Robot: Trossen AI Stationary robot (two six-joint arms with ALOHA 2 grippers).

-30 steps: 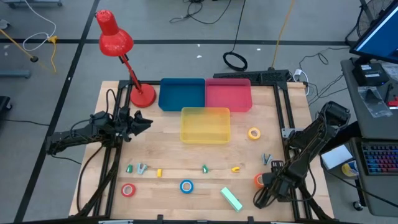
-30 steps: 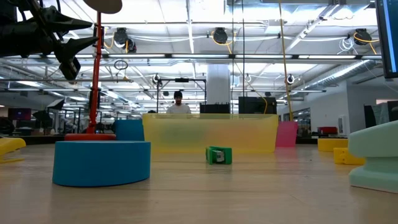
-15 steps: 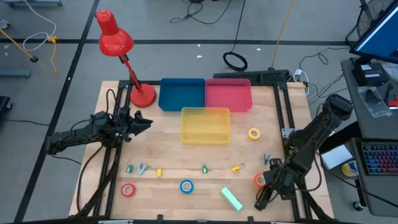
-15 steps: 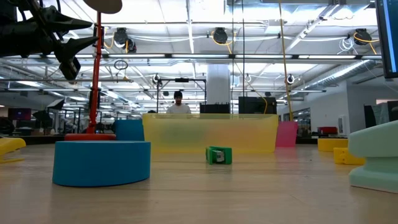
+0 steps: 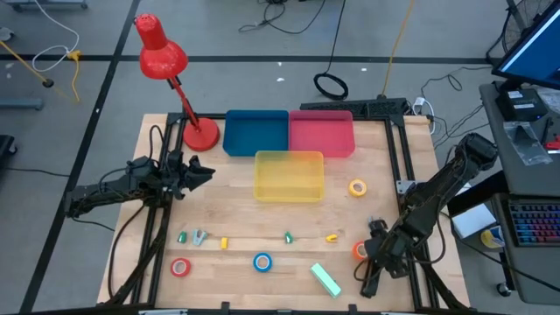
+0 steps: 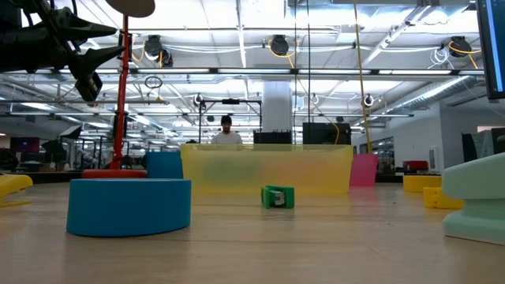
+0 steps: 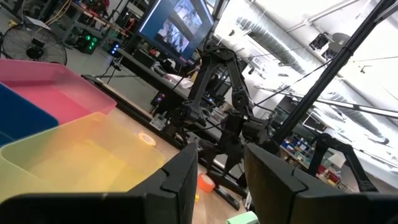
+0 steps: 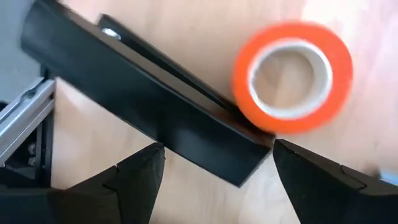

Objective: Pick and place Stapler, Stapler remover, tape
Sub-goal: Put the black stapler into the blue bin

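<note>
From above, the right gripper [image 5: 371, 255] hangs over the orange tape roll [image 5: 360, 251], near the table's right edge and well apart from the yellow bin [image 5: 289, 175]. The left gripper [image 5: 198, 172] waits left of that bin, fingers apart.

Right wrist view: the orange tape roll [image 8: 292, 76] lies ahead of spread fingers [image 8: 137, 177], ungripped.

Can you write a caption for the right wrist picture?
Right gripper, fingers open, above the orange tape roll lying flat on the wooden table.
</note>
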